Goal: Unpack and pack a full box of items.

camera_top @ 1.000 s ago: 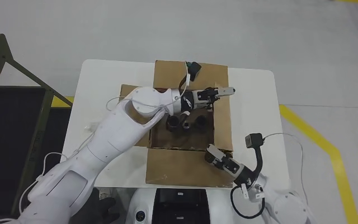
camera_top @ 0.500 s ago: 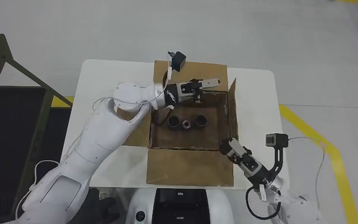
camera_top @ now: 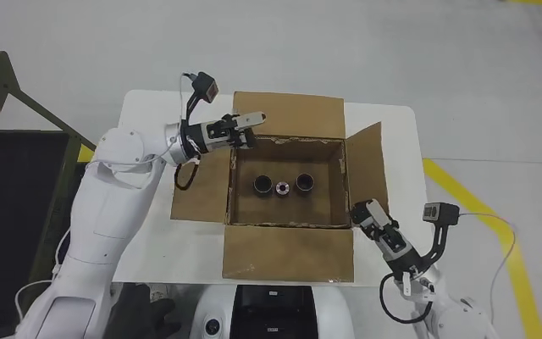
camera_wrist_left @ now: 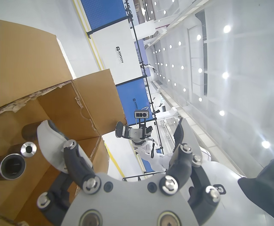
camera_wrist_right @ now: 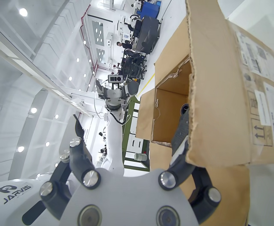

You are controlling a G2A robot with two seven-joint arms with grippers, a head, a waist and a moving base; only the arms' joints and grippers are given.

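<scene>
Your left gripper (camera_top: 250,121) is spread wide and empty over the box's (camera_top: 288,110) corner, with the cylinders (camera_top: 264,184) well away from its fingertips, down inside the box. Your right gripper (camera_top: 366,210) is wide open too, holding nothing, one finger just beside the right flap (camera_top: 366,165).

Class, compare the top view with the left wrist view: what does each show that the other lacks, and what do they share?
The top view adds the white table and all four flaps of the box. The left wrist view adds ceiling lights and blue panels. Both share the open left gripper, the right gripper, and a dark cylinder beside a small metal part inside.
</scene>
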